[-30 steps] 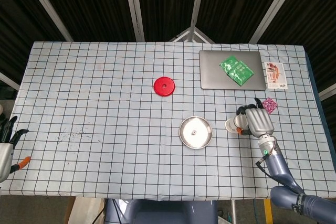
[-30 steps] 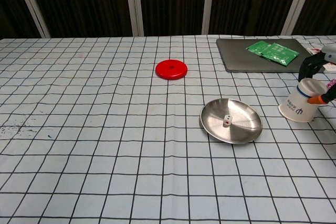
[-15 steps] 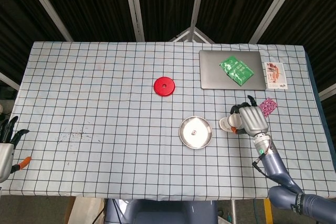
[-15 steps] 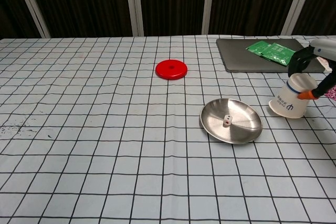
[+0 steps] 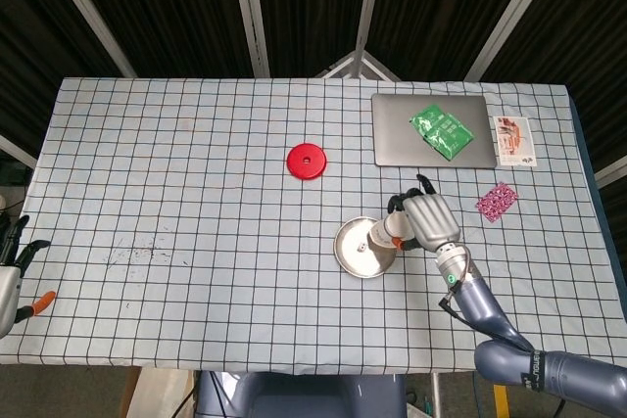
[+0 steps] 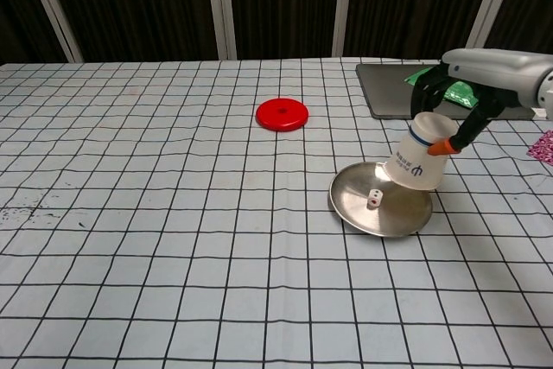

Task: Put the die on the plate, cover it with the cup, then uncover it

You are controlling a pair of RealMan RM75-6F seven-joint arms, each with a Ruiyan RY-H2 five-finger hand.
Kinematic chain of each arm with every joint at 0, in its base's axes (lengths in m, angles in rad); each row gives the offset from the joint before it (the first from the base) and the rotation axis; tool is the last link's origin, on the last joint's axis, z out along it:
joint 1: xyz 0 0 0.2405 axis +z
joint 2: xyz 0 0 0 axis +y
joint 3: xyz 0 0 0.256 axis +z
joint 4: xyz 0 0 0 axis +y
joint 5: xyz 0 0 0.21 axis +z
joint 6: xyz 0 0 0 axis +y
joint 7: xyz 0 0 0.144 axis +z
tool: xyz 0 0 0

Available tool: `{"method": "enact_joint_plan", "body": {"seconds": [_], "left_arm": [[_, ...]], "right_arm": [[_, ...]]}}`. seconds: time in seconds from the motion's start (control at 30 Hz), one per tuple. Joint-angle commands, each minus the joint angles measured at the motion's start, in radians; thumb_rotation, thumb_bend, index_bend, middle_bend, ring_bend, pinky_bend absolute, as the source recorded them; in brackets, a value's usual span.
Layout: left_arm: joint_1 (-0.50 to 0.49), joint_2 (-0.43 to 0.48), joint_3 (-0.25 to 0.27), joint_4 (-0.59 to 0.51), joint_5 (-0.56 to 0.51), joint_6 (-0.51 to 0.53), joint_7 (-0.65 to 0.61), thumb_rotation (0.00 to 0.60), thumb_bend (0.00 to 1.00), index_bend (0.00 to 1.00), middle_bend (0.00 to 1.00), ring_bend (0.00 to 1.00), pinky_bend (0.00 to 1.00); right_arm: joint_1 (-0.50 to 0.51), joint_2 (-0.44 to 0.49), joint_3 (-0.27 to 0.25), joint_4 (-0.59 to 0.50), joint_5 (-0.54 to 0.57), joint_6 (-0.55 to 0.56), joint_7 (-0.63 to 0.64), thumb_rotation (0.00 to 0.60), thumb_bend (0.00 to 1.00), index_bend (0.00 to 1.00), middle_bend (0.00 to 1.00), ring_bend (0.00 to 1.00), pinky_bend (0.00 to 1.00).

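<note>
One cup [image 6: 419,154], gripped by the right hand [image 6: 451,95] fingers, tilts mouth-down toward the die [image 6: 374,200] over the plate [image 6: 350,211]; left hand [image 5: 12,271] empty, fingers spread.

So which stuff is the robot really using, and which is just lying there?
Using: die, plate, cup, right robot hand.

Just lying there: red disc, grey board, green packet, pink packet, card.
</note>
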Motion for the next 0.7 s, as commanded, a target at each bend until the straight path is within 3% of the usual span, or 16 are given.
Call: {"method": "enact_joint_plan", "body": {"seconds": [0.03,0.7], "left_arm": [[0.000,0.001,-0.001,0.001,-0.003,-0.001,-0.004,0.600,0.23,0.27,0.00,0.00,0.13],[-0.001,0.004,0.000,-0.002,-0.005,-0.004,-0.004,0.600,0.23,0.27,0.00,0.00,0.13]], "right_arm": [[0.015,-0.021,0.005,-0.009,0.014,0.011,-0.017,0.600,0.35,0.52,0.49,0.29,0.00],[0.021,-0.100,-0.053,0.025,-0.033,0.050,-0.010,0.600,0.35,0.52,0.49,0.29,0.00]]}}
